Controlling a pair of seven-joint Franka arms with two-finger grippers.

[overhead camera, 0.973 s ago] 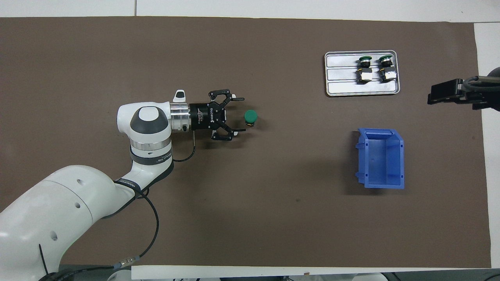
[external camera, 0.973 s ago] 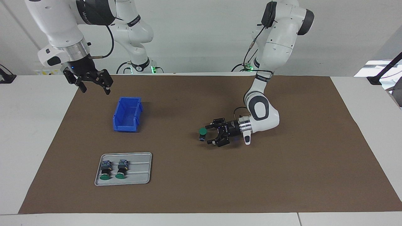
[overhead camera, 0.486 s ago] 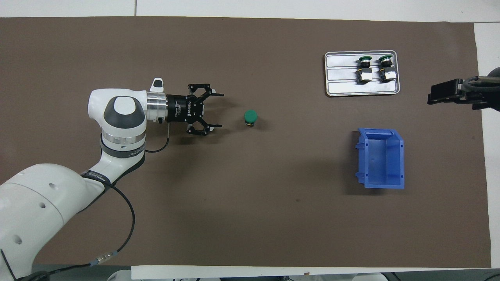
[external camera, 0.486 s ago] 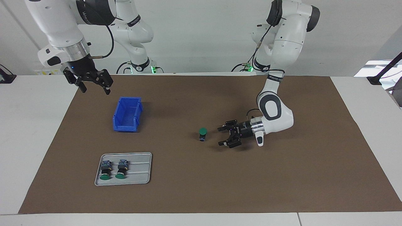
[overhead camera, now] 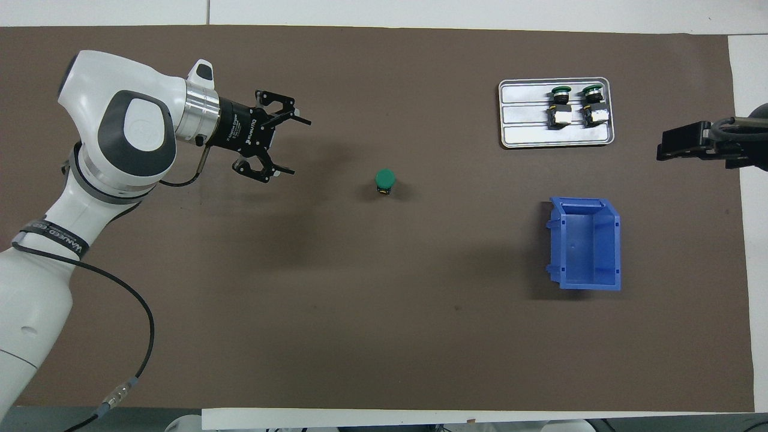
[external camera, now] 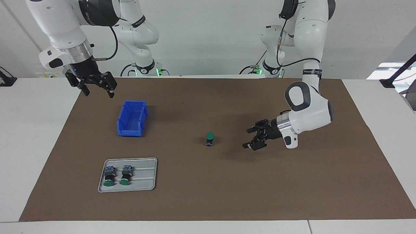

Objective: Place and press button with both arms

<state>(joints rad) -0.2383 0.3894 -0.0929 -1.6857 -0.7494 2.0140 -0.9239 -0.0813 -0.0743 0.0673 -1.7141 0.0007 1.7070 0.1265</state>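
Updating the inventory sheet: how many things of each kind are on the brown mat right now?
Green-capped buttons: 3, with one standing alone mid-mat and two lying in the tray.
Grey trays: 1
Blue bins: 1
Total: 5

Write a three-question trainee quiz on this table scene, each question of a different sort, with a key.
1. True or false: the left gripper is shut on the green-capped button.
2. How many buttons lie on the grey tray?
3. Multiple choice: the right gripper hangs (A) over the mat's edge, beside the blue bin on the robots' side; (B) over the tray; (C) over the standing button.

Key
1. False. It is open and apart from the button, which stands upright, alone on the brown mat.
2. Two, lying side by side.
3. A.
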